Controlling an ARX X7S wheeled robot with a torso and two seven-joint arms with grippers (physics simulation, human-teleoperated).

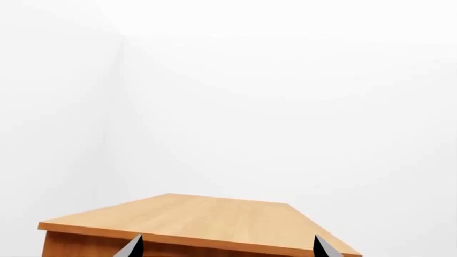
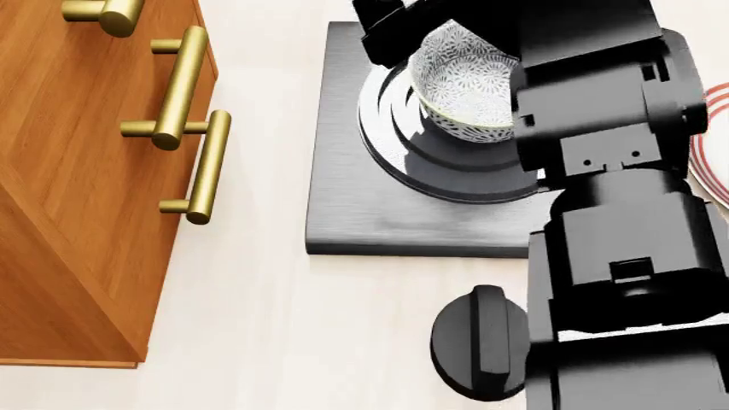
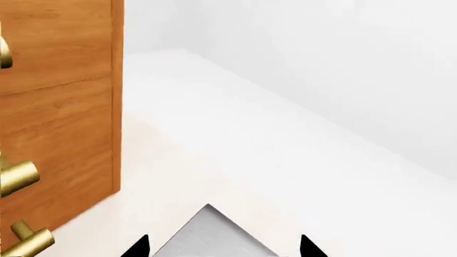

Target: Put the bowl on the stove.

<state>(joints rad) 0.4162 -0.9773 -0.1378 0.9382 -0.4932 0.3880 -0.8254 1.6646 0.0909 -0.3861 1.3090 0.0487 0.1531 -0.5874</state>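
The speckled bowl (image 2: 465, 81) stands upright on the raised burner rings of the dark grey stove (image 2: 364, 205) in the head view. My right arm reaches over the stove and hides the bowl's right side. My right gripper (image 3: 222, 248) is open and empty; its fingertips stand wide apart over a far corner of the stove (image 3: 211, 235), and the bowl does not show between them. My left gripper (image 1: 228, 247) is open and empty, facing a wooden top (image 1: 207, 219). It is out of the head view.
A wooden cabinet (image 2: 80, 188) with brass handles (image 2: 205, 166) stands left of the stove and also shows in the right wrist view (image 3: 64, 107). A black round knob (image 2: 481, 342) lies in front of the stove. A red-ringed plate (image 2: 715, 102) peeks out at the right.
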